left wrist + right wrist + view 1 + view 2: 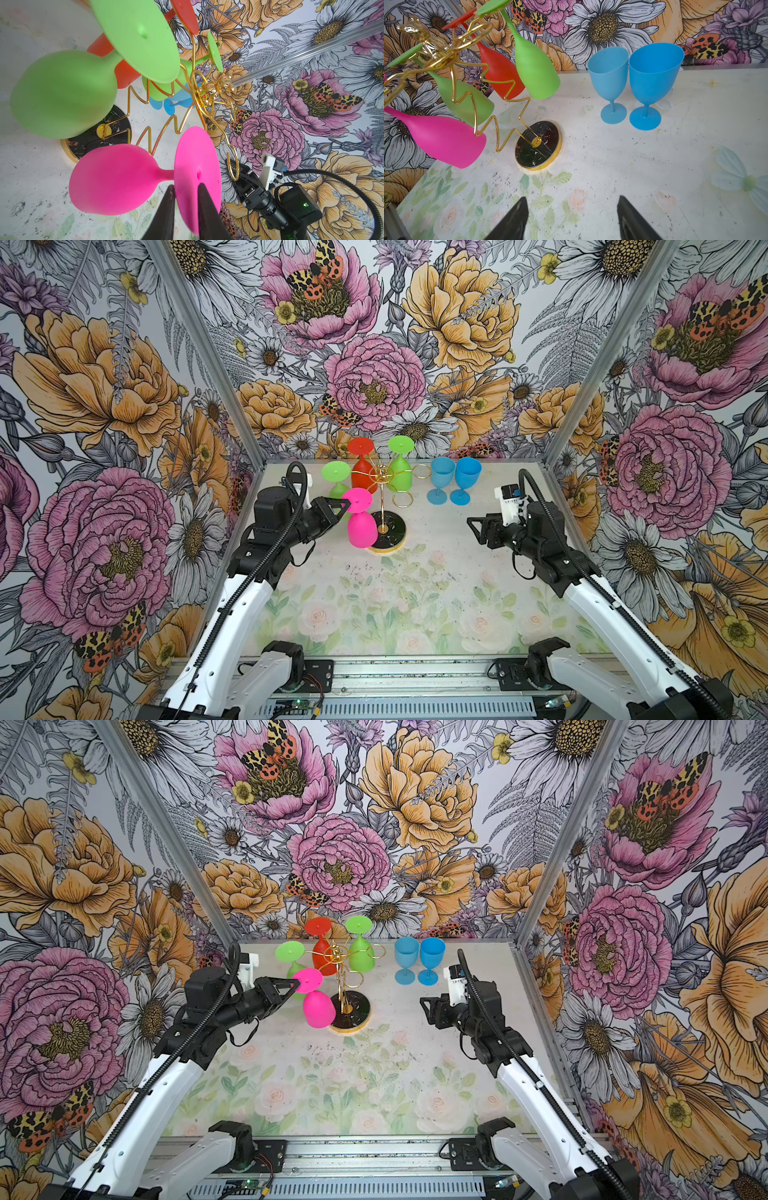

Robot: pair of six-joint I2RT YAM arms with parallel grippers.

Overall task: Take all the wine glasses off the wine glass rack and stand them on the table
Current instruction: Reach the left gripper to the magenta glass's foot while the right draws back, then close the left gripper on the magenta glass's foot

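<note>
Matte pink wine glass (116, 178) inverted on gold wire rack (212, 91), left fingers (206, 214) seemingly pinching its foot, right fingers (512, 224) spread

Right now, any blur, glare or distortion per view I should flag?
Both top views: even light, soft shadows, wine glass rack sharp. Left wrist: near green wine glass soft, fingers blurred at the pink wine glass's foot, glint on the rack's hub. Right wrist: fingers blurred, blue wine glasses sharp, rack looks tilted by the wide lens.
</note>
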